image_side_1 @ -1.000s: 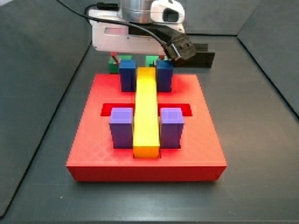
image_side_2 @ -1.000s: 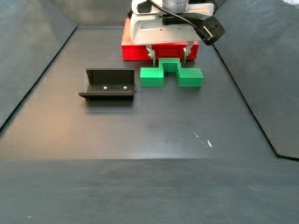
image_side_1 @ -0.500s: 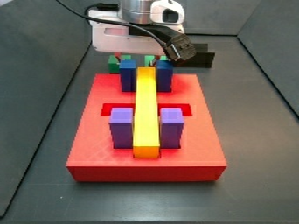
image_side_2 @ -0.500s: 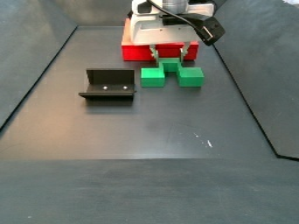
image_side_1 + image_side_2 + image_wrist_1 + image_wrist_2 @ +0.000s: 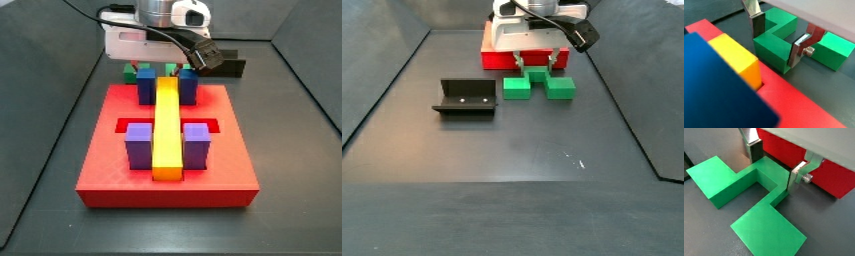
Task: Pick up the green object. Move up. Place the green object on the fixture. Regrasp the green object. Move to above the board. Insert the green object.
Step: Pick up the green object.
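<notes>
1. Green block (image 5: pixel 747 195), U-shaped with two arms joined by a thin middle wall, lying on the dark floor (image 5: pixel 516 170) just beside the red board's (image 5: pixel 500 60) near edge; fixture (image 5: pixel 465 97) close by at about nine o'clock from it in a side view.
2. Gripper (image 5: pixel 776 164) low over the block, fingers (image 5: pixel 796 174) straddling that middle wall, one plate each side; closed on it.
3. Wall chosen, likely, as the only part narrow enough to pinch.
4. Yellow bar (image 5: pixel 166 125) resting between blue (image 5: pixel 146 85) and purple (image 5: pixel 138 143) posts on the board.
</notes>
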